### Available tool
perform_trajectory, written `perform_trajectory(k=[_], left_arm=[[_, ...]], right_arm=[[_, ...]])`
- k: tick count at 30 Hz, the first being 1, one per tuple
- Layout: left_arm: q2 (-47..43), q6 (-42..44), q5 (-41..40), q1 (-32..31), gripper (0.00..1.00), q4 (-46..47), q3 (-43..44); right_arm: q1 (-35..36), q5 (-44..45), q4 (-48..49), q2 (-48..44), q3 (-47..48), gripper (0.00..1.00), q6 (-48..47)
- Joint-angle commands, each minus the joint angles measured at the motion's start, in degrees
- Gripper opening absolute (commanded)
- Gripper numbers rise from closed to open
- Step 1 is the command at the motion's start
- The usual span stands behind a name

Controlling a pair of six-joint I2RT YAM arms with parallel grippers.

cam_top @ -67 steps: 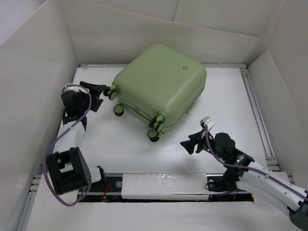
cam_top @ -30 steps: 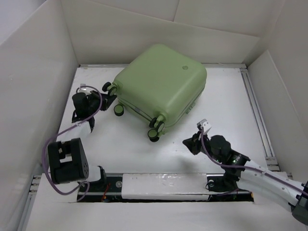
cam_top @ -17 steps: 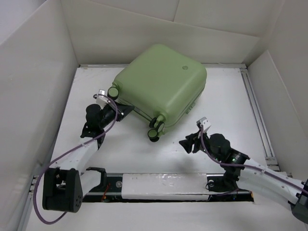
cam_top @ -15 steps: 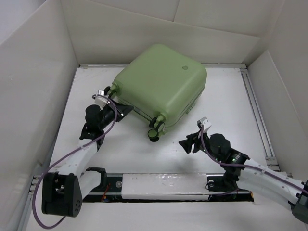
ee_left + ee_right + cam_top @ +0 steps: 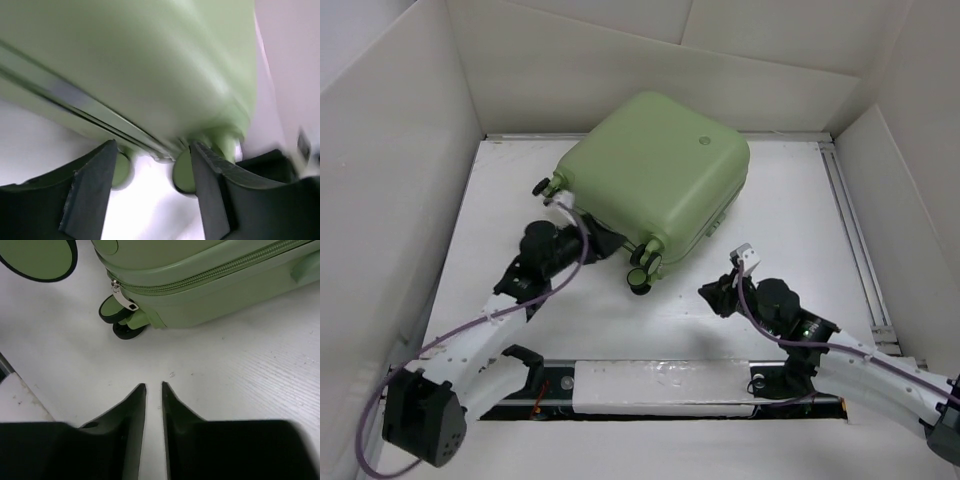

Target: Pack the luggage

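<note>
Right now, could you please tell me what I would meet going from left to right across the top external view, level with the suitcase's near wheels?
Left wall → left gripper → near wheels of the luggage → right gripper → right wall.

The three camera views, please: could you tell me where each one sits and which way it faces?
Top external: fixed high behind the arm bases, looking down on the table, the luggage, both arms, the left gripper and the right gripper.
Left wrist: on the left arm, close against the luggage's lower edge, facing its seam and wheels; own fingers frame it.
Right wrist: low on the right arm, facing across the table to the zipper and a wheel; own fingers below.
Shared: all three show the luggage.
</note>
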Motion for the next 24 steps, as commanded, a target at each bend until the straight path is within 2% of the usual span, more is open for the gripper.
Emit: perform_trajectory(k=[1,2,3,4,7,8,10,12,18,24], left_arm=[[1.4,7.0,-4.8,-15.2,0.57,-1.8,3.5],[2.2,7.0,-7.9,-18.8,0.59,-2.3,5.2],[2.2,7.0,-11.3,-24.7,0.64,-2.9,5.9],[2.2,7.5,-16.6,-26.8,0.67,-2.9,6.5],[4.4,8.1,-19.0,-28.0,0.75,-3.4,8.2],[5.3,8.7,-19.0,-28.5,0.77,-4.1,8.8],[8.5,8.7,-18.3,-28.5,0.77,-4.1,10.7],[10.3,8.7,-16.3,-28.5,0.71,-3.0,11.3],[17.9,9.3,-17.7,-37.9,0.67,-0.8,14.8],[25.1,7.0,-15.2,-39.4,0.63,3.4,21.2]], right_arm=[[0.5,1.1,2.3,0.6,-0.3,0.23,-0.3],[0.5,0.6,2.3,1.2,0.2,0.05,-0.3],[0.5,0.0,2.3,1.2,0.2,0.0,-0.3],[1.0,0.0,2.3,1.2,0.2,0.0,-0.3],[1.0,-0.6,2.3,1.2,0.2,0.0,-0.3],[1.0,-0.6,2.8,0.5,-0.4,0.1,-0.3],[1.0,-0.6,2.8,0.0,-0.4,0.18,-0.3],[1.0,-0.6,2.8,-0.6,-0.9,0.25,-0.3],[1.0,-0.1,2.8,-1.3,-0.9,0.35,-0.3],[1.0,1.6,2.8,-1.8,-1.4,0.37,0.2]])
